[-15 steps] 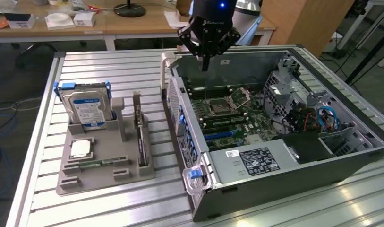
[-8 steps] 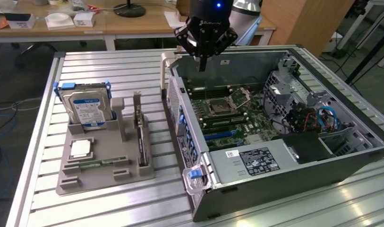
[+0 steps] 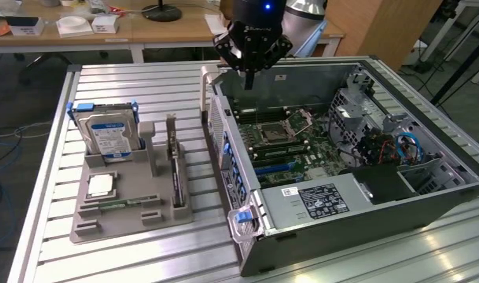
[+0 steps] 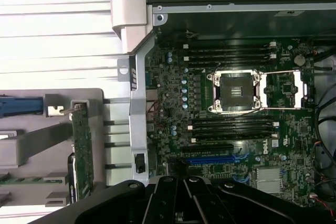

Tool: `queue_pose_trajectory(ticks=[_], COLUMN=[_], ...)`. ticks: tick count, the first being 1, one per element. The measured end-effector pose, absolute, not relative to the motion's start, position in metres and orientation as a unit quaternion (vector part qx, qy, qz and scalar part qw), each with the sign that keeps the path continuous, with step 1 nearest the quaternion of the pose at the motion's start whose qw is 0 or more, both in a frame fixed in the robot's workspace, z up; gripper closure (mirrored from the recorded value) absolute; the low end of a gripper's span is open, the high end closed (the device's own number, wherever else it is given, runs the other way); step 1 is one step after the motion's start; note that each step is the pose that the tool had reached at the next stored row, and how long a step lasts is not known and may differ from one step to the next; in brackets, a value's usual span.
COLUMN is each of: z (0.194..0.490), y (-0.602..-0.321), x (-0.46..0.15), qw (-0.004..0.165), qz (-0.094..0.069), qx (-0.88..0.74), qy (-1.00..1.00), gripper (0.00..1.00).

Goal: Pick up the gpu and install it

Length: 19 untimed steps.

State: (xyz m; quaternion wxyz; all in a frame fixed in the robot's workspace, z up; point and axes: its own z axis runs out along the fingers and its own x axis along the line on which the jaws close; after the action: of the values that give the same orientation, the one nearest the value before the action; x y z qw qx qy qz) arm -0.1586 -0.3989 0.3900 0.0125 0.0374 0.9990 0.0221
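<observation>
1. Nearest in the exterior view, a gray holder tray (image 3: 129, 227) lies on the slatted metal surface (image 3: 50, 259). It sits to the exterior view's left of the open computer case (image 3: 451, 177).
2. The gpu (image 3: 175, 168) stands on its long edge in a slot of that tray, just beside the case wall. A hard drive (image 3: 105, 135) with blue rails stands upright further to the exterior view's left, and a memory stick (image 3: 121, 204) stands on its long edge in front of it. The wrist view shows the gpu edge-on as a thin green board (image 4: 82, 145).
3. The gpu looks light and stiff but fragile. The free top edge, pinched across its thin width near the middle, seems the safest hold, clear of contacts and small parts. A gentle squeeze should do, since the bare board could slip or crack.
4. Farther back, the motherboard (image 3: 274, 134) lies exposed inside the case, with a blue slot (image 4: 210, 158) unoccupied.
5. Higher up, the gripper (image 3: 247, 84) hangs over the inside of the case, near its tray-side wall. Its fingers are clenched together on nothing, well apart from the gpu.
</observation>
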Motion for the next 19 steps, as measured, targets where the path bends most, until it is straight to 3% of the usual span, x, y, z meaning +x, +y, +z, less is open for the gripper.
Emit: queue_pose_trajectory(ticks=[19], z=[0.389], y=[-0.399], x=[-0.178], qw=[0.012], qz=[0.022], qx=[0.037], qy=[0.999], gripper=[0.89])
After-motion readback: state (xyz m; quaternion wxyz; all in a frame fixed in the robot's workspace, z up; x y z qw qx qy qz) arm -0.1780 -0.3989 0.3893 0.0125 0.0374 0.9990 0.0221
